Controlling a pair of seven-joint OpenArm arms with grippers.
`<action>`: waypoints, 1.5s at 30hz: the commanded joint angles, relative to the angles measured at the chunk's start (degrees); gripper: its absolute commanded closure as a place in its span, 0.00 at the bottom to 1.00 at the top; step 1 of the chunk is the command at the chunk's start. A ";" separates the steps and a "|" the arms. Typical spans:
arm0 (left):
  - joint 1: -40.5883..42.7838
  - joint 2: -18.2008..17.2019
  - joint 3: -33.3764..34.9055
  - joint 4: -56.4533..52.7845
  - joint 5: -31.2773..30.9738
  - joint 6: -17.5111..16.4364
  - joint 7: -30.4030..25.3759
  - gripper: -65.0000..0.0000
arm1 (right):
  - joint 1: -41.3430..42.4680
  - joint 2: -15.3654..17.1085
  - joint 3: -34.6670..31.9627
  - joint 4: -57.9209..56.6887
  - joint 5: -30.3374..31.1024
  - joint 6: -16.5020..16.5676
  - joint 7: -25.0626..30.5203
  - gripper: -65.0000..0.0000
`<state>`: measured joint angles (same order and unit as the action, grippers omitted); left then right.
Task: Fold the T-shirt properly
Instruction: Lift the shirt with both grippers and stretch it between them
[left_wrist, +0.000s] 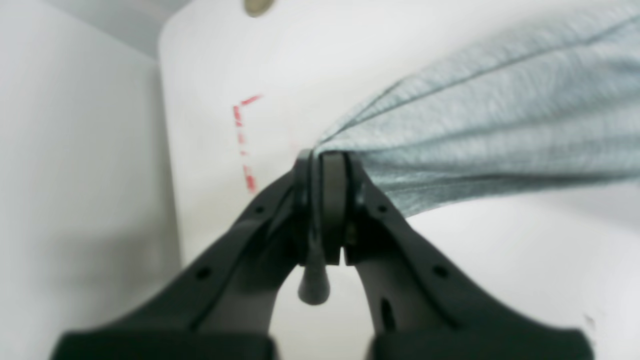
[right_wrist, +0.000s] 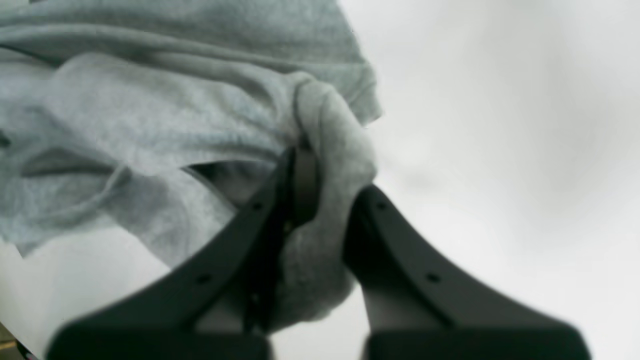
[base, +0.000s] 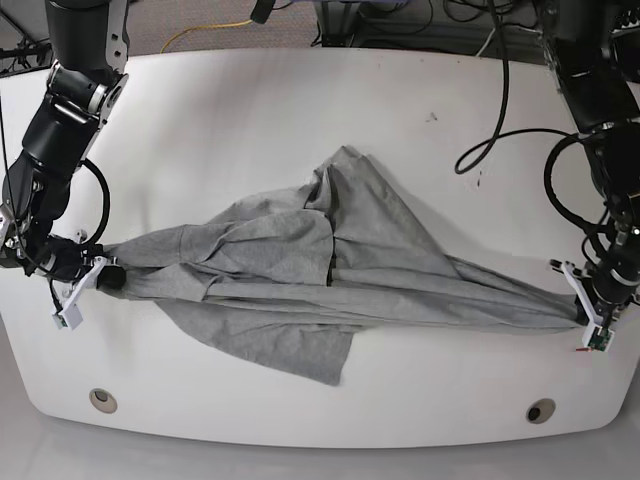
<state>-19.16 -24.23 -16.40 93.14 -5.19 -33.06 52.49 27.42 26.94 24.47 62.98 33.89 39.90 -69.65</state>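
You had the T-shirt (base: 300, 270) stretched across the white table (base: 250, 120), unfolded: 0 folds made. The left gripper (left_wrist: 325, 165) clenched 1 taut corner; the right gripper (right_wrist: 320, 170) clenched a bunched edge. Only the left wrist and base views showed red marks (left_wrist: 244, 140).

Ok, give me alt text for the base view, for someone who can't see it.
A grey T-shirt lies stretched across a white table, pulled taut between two black robot arms. The right gripper, at the picture's left edge, and the left gripper, at its right edge, each have their jaws shut on an end of the cloth.
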 joint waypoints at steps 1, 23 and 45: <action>-2.42 -2.36 -0.43 0.26 0.22 0.40 -1.19 0.98 | 1.90 2.47 -0.95 0.89 0.97 0.10 1.21 1.00; -17.81 -3.86 -0.34 12.04 0.31 -4.52 2.68 0.98 | 10.43 5.19 -1.66 21.37 1.41 0.10 -1.17 1.00; -23.88 -3.68 -0.78 10.37 -0.13 -4.88 7.60 0.98 | 15.97 7.04 -7.63 24.62 1.41 0.10 -3.72 1.00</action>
<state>-42.94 -27.00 -16.69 101.16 -5.85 -38.57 60.80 43.00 34.09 15.70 85.27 34.70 39.92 -74.17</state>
